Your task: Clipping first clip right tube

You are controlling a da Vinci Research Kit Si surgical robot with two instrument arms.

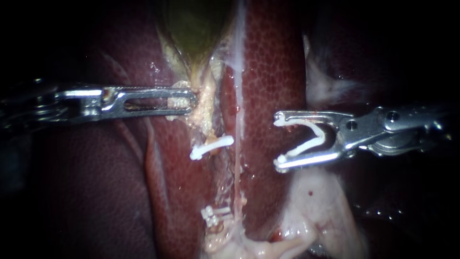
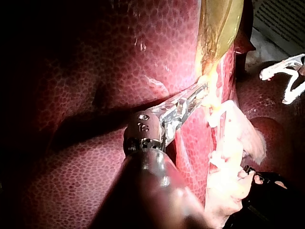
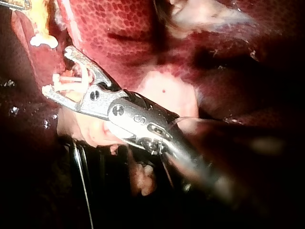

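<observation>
The right instrument is carrying a loaded clip in its spread jaws, just beside the right tube; the left instrument is seemingly clamping pale tissue under the gallbladder. Advancing until both clip legs are straddling the tube squarely looks wise before closing.

The dark red, mottled liver filled the scene; the greenish gallbladder lay at the far middle, pale fatty tissue near right.
</observation>
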